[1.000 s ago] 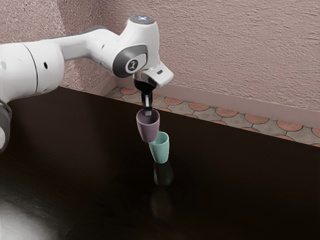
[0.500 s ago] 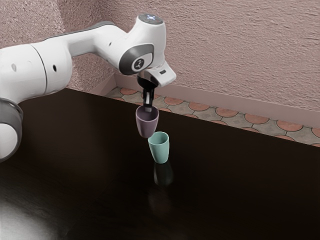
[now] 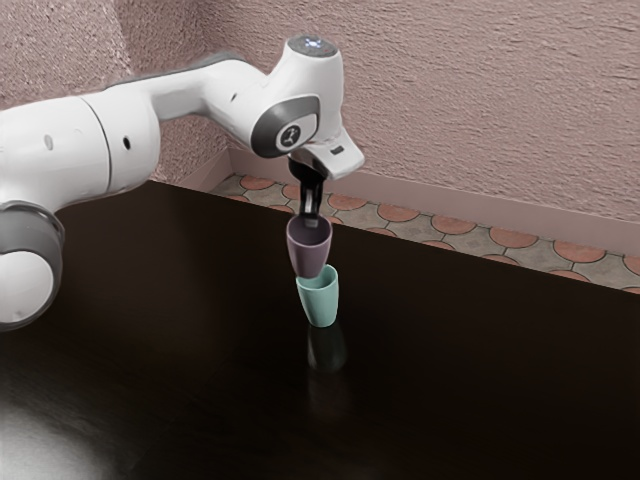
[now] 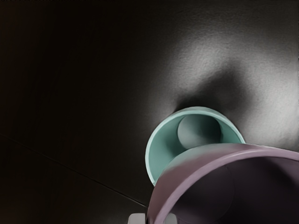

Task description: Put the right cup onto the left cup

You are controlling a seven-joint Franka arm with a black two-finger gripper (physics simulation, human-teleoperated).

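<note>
Rough pink plaster wall (image 3: 480,100) behind the jaws, meets second rough wall (image 3: 60,50) in a corner toward the exterior view's left. Plain pink baseboard (image 3: 470,207) along the foot. Floor (image 3: 513,238) beyond the table, below jaw level: round terracotta tiles, grey between. Dark glossy table (image 3: 480,350) under the jaws, pale glare (image 3: 50,440) at the exterior view's lower left. Thin seam (image 4: 93,179) runs across tabletop near the jaws.
</note>
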